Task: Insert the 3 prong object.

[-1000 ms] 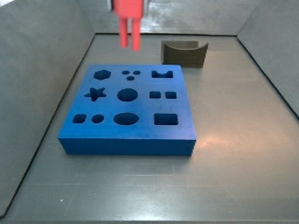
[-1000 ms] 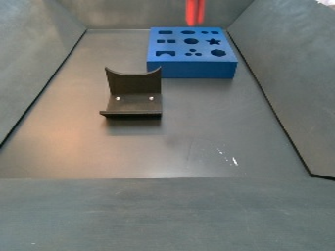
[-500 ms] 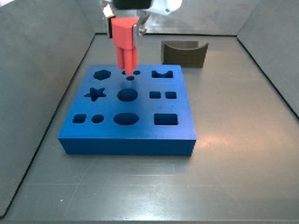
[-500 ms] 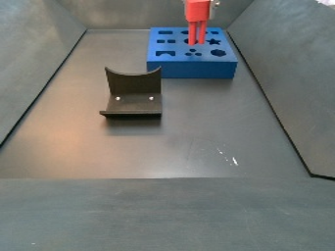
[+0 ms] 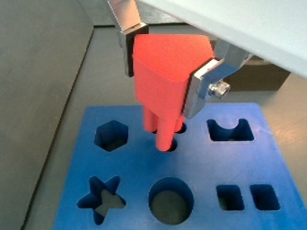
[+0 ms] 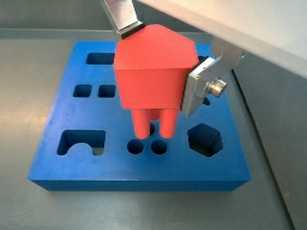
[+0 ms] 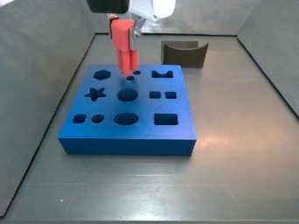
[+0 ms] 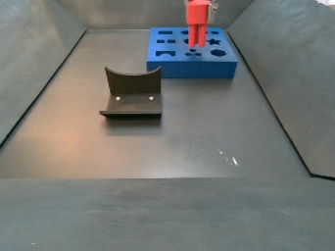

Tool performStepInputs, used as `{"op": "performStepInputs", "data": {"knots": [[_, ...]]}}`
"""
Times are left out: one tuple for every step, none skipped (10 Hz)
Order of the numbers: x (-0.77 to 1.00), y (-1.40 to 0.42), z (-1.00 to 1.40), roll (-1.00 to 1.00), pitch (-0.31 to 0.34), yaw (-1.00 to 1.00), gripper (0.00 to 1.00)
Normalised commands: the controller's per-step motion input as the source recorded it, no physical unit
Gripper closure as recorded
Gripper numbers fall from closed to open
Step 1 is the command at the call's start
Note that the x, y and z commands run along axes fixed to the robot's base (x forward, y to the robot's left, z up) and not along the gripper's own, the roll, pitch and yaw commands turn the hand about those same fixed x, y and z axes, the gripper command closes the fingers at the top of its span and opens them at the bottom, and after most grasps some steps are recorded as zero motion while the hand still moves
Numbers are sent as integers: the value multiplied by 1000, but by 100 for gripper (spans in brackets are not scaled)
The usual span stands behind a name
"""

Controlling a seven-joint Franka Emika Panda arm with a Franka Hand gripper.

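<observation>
My gripper is shut on the 3 prong object, a bright red peg with a blocky head and parallel prongs pointing down. It also shows in a wrist view and in both side views. The peg hangs upright over the blue block, at its far row of holes. Its prong tips hover just above the small round holes beside the hexagon hole. I cannot tell exactly how high the tips hover. The silver fingers clamp the peg's head on two sides.
The blue block has several shaped holes: star, round, square, arch. A dark grey curved block stands beyond it; it also shows in a side view. Grey walls ring the dark floor.
The gripper has come down with the red peg from above the far wall to the blue block's far row. In the last half second it hardly moved.
</observation>
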Motion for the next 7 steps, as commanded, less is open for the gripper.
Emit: {"op": "performStepInputs", "data": {"knots": [[26,37,-289,0,-16,-174,100],[46,100,-251,-13,0,-137,100],[71,191,-226,-4,0,-37,100],[140,217,-231,0,0,0,100],[134,180,-243,0,0,0,100],[114,91,-286,0,0,0,100],[140,0,-354,-71,-27,0,100]]}}
